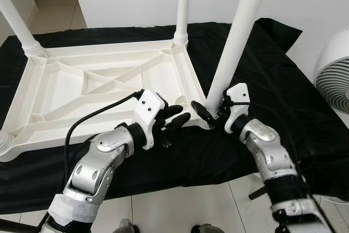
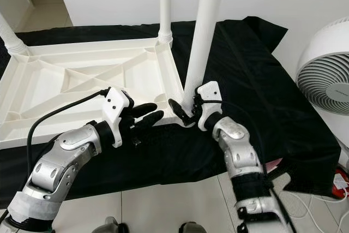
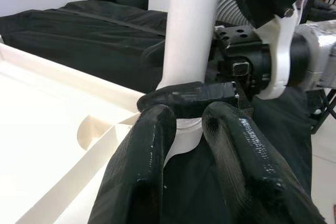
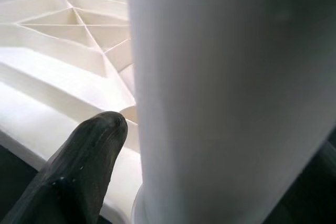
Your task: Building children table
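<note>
Tabletop (image 1: 98, 88), white and upside down, is laid on a black cloth (image 1: 283, 96), with legs standing at its corners. The near right leg (image 1: 240, 31) is flanked low down, at its corner socket, by the right gripper's (image 1: 210, 114) open fingers. The left gripper (image 1: 177, 117) is held just beside that corner, its fingers (image 3: 142, 156) slightly parted and holding nothing.
</note>
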You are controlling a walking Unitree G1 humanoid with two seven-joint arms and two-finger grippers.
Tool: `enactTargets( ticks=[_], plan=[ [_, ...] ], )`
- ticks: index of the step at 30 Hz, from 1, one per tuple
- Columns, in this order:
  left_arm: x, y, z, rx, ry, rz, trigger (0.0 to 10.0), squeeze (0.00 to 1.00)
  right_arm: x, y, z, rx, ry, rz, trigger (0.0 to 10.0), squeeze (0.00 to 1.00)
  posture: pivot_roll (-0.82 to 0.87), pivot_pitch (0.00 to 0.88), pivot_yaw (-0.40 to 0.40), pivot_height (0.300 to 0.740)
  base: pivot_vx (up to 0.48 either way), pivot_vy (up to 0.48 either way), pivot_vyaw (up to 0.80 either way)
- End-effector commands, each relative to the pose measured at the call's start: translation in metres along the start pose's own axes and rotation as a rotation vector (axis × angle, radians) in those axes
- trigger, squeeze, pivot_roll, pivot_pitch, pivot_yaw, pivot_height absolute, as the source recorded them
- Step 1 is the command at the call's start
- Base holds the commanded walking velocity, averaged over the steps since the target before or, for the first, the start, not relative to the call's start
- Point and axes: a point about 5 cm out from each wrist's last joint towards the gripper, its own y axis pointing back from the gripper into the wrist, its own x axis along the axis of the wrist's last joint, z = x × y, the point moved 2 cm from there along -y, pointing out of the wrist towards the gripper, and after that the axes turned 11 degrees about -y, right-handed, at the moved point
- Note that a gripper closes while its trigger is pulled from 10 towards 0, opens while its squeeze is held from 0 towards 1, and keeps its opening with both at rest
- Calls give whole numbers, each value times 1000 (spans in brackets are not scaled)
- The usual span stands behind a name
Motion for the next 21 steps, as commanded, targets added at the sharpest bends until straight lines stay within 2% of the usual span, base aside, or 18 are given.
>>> enactTargets(
  ticks=[1,3,4,5,8,9,10,13,18,19,21],
  plan=[
    [0,-2,-1,13,-10,-5,10000,0,-4,-2,-2,40,10,-22,10000,0,-51,51,23,740,0,0,0],
    [1,-2,-2,14,-11,-3,10000,0,-3,-4,0,75,27,-33,10000,0,-49,48,23,740,0,0,0],
    [1,-2,-2,13,-16,-4,10000,0,-3,-6,1,96,35,-41,6784,0,-47,48,24,740,0,0,0],
    [1,-3,-1,11,-18,-5,10000,0,-3,-6,1,115,45,-49,4980,0,-47,48,24,740,0,0,0],
    [1,-3,0,9,-19,-5,10000,0,-3,-6,1,126,50,-52,4784,0,-47,48,24,740,0,0,0],
    [1,-3,2,6,-18,-6,10000,0,-3,-6,2,130,45,-55,275,0,-46,48,24,740,0,0,0],
    [0,-4,3,5,-17,-6,10000,0,-4,-6,4,136,41,-57,0,0,-46,48,24,740,0,0,0],
    [0,-4,3,4,-16,-7,10000,0,-9,-4,6,160,33,-73,0,0,-44,51,20,740,0,0,0],
    [0,-4,2,8,-16,-7,10000,0,-14,-3,8,131,29,-78,0,0,-46,53,21,740,0,0,0],
    [0,-4,2,8,-16,-7,10000,0,-14,-3,9,127,30,-77,10000,0,-46,53,21,740,0,0,0],
    [0,-4,2,8,-16,-7,10000,0,-15,-3,10,100,21,-78,10000,0,-48,56,22,740,0,0,0]
  ],
)
